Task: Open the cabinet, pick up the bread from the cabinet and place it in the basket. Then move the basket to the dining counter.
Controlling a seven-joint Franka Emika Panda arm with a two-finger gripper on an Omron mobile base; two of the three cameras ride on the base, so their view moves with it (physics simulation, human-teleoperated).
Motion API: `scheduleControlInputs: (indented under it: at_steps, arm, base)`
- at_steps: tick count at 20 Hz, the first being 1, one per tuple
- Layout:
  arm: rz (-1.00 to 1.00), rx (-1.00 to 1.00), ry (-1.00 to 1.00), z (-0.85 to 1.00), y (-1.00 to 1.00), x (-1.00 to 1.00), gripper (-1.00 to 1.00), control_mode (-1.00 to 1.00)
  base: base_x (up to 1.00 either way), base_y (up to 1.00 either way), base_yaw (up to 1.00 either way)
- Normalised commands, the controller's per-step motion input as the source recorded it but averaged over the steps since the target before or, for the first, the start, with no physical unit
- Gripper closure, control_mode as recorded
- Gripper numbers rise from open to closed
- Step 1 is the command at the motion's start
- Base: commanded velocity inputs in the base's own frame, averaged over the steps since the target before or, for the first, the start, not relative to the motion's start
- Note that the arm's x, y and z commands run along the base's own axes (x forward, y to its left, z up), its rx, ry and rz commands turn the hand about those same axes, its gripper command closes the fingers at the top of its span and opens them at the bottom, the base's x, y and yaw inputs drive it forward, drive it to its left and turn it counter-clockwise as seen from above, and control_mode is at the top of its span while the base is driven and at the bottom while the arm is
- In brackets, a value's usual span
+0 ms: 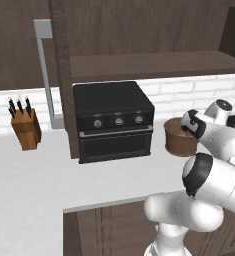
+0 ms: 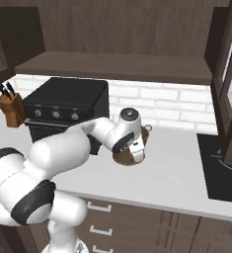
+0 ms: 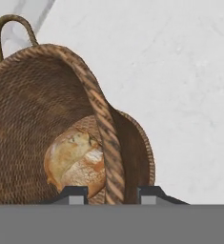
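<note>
Looking along the end effector, we see its two fingers standing on either side of the basket rim, one inside and one outside the wall. The gap between them is narrow, but we cannot tell whether they already press the rim or only straddle it. The bread lies inside the basket, at the bottom, against the woven wall. One loop handle of the basket rises at the upper left of the hand view.

In the left base view the basket stands on the white surface, just to the right of the black oven, and the end effector is at its rim on the right side. In the right base view the arm reaches over the basket and hides most of it; the end effector is down at its rim. A knife block stands on the same surface, well apart, on the left of the oven.

Above the surface the cabinet door is open, and its long silver handle hangs in front of the brick wall. At the right of the right base view we see another glass door open, above a dark cooktop.
</note>
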Motion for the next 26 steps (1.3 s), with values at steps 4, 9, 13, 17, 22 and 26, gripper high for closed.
scheduleControlInputs:
  at_steps: [4,9,13,17,22,26]
  arm:
    - [0.00,0.03,-0.28,1.00,-0.56,-1.00,1.00,-1.00]
    - [0.00,0.01,-0.14,0.99,-0.21,-1.00,1.00,-1.00]
    - [0.00,0.00,0.02,0.99,0.00,-1.00,1.00,-1.00]
    - [0.00,0.00,0.14,0.63,0.00,-0.79,1.00,-1.00]
    - [-0.02,-0.01,0.06,-0.02,0.00,-0.13,1.00,-1.00]
    - [0.00,0.00,0.00,0.00,0.00,0.00,1.00,-1.00]
  base:
    - [0.00,0.00,0.00]
    - [0.00,0.00,0.00]
    - [0.00,0.00,0.00]
    - [0.00,0.00,0.00]
    - [0.00,0.00,0.00]
    - [0.00,0.00,0.00]
